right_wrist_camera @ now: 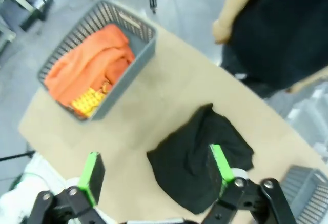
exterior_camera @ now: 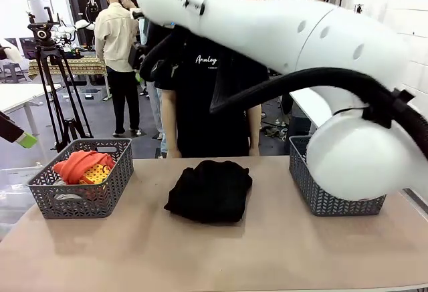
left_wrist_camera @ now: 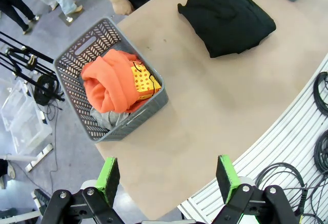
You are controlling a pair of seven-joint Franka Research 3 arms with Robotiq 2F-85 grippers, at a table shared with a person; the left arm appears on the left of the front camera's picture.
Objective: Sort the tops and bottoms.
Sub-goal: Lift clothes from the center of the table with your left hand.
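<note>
Right gripper point(right_wrist_camera: 154, 155): jaws wide over black bottoms point(right_wrist_camera: 200, 162). Drop centred, pinch thick fold, carry to basket point(exterior_camera: 301, 165) right of bottoms. Left gripper point(left_wrist_camera: 166, 160) wide too.

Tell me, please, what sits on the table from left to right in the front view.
Grey basket holding the orange top → black bottoms → second grey basket.

White script "Analog" on the person's black T-shirt point(exterior_camera: 195, 105), small dark print on the white robot arm point(exterior_camera: 267, 25) illegible
</note>
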